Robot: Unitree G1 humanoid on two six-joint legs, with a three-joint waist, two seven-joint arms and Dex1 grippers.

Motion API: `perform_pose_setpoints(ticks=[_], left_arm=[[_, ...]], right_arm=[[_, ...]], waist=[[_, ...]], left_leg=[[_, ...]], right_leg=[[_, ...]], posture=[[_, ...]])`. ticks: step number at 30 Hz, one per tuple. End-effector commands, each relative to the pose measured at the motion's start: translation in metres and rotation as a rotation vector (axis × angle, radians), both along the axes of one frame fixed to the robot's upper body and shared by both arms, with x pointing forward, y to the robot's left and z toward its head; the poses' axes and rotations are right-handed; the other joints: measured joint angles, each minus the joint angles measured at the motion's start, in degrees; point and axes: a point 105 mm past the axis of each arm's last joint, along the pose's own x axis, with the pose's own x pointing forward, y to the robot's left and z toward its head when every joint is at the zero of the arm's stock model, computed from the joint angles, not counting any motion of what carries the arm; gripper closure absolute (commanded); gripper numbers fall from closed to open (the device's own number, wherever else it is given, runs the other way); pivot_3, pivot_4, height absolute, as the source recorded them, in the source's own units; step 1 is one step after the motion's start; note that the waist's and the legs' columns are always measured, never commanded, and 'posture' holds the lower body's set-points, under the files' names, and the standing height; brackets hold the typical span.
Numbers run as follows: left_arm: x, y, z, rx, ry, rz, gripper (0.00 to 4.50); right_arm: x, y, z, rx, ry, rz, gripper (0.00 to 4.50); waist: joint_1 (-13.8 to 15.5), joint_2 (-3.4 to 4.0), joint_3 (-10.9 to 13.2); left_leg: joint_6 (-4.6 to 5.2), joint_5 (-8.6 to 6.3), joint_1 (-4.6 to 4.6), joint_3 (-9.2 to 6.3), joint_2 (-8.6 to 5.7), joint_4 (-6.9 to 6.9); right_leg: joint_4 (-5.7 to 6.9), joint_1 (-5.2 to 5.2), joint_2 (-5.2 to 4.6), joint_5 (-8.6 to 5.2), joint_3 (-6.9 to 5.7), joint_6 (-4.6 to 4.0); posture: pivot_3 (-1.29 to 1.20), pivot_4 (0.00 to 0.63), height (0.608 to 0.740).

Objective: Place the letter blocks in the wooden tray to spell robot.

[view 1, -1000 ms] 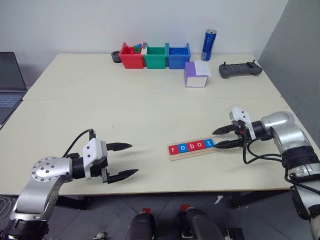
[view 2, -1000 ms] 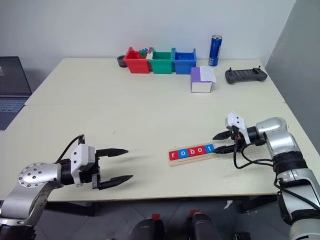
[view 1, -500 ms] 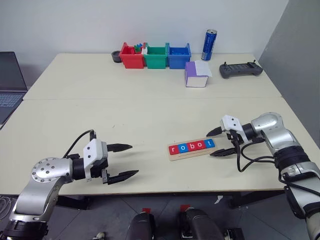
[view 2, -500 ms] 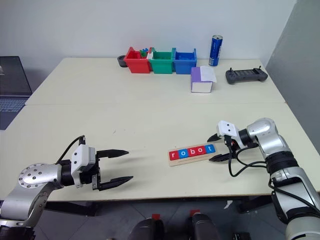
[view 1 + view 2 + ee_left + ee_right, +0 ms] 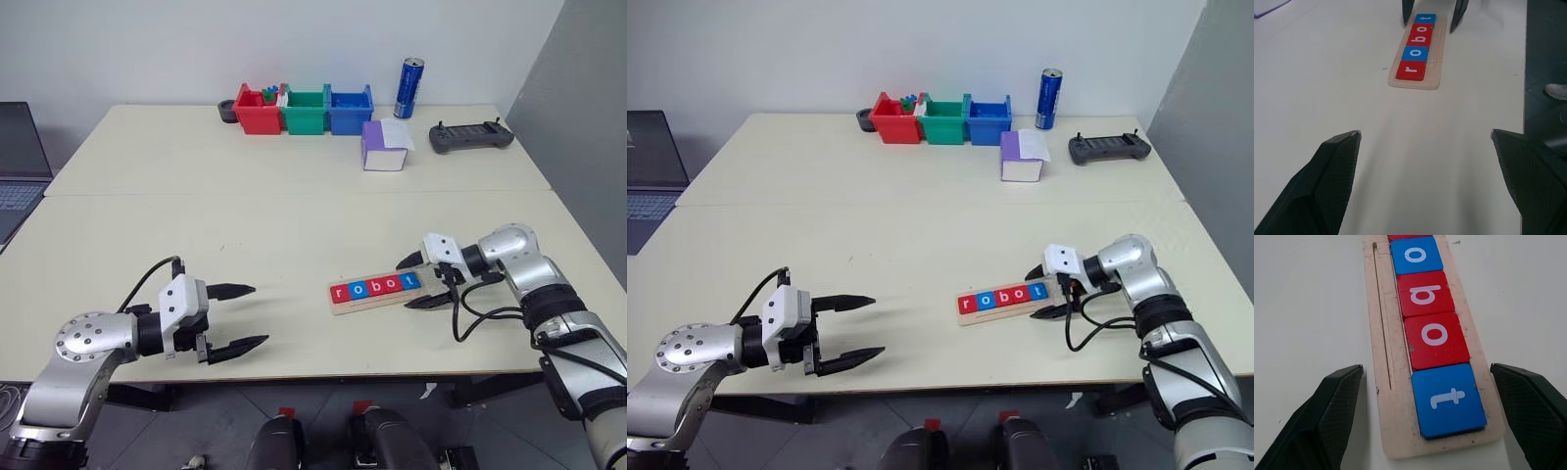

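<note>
The wooden tray [image 5: 377,291] is lying near the surface's [image 5: 294,225] front edge with the letter blocks [image 5: 376,286] sitting in it, reading "robot". The right pincer [image 5: 415,284] is straddling the tray's "t" end along its long axis, fingers apart and gripping nothing. The left pincer [image 5: 238,316], also spread and empty, is hovering well off the tray's "r" end, with nothing standing between.

Tray beyond the spread fingers
Wooden tray [image 5: 1437,58] with letter blocks [image 5: 1418,46] reading "robot" lies ahead of the left gripper [image 5: 1425,142].
</note>
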Motion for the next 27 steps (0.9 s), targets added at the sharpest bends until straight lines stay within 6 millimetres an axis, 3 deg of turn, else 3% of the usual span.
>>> perform_pose_setpoints(ticks=[1, 11, 16, 27], left_arm=[[-0.001, 0.002, 0.013, 0.008, -0.050, 0.003, 0.00], [-0.001, 0.005, 0.014, 0.014, -0.054, 0.013, 0.00], [-0.001, 0.004, 0.015, 0.015, -0.058, 0.010, 0.00], [0.005, 0.002, 0.014, 0.012, -0.058, -0.004, 0.00]], right_arm=[[0.004, 0.000, 0.010, -0.015, -0.045, 0.024, 0.07], [0.003, -0.001, -0.005, -0.074, -0.027, 0.030, 0.07], [0.008, 0.001, -0.008, -0.060, -0.031, -0.042, 1.08], [0.004, 0.000, -0.005, -0.032, -0.037, -0.183, 1.08]], waist=[[0.0, 0.00, 0.0], [0.0, -0.01, 0.0], [-0.1, -0.12, -0.1], [0.0, -0.17, -0.1]], left_leg=[[0.00, 0.00, 0.00, 0.00, 0.00, 0.00], [0.00, 0.00, 0.03, -0.01, 0.00, 0.00], [0.00, 0.00, 0.12, -0.01, 0.01, 0.01], [-0.01, 0.01, 0.15, 0.01, 0.04, 0.02]], right_leg=[[0.00, 0.00, 0.00, 0.00, 0.00, 0.00], [0.00, 0.04, 0.00, 0.00, -0.01, 0.00], [0.01, 0.11, 0.00, 0.01, 0.00, 0.01], [0.05, 0.11, 0.00, 0.05, 0.00, 0.06]], posture=[[0.00, 0.150, 0.740], [0.00, 0.150, 0.740], [0.00, 0.150, 0.740], [0.00, 0.150, 0.740]])
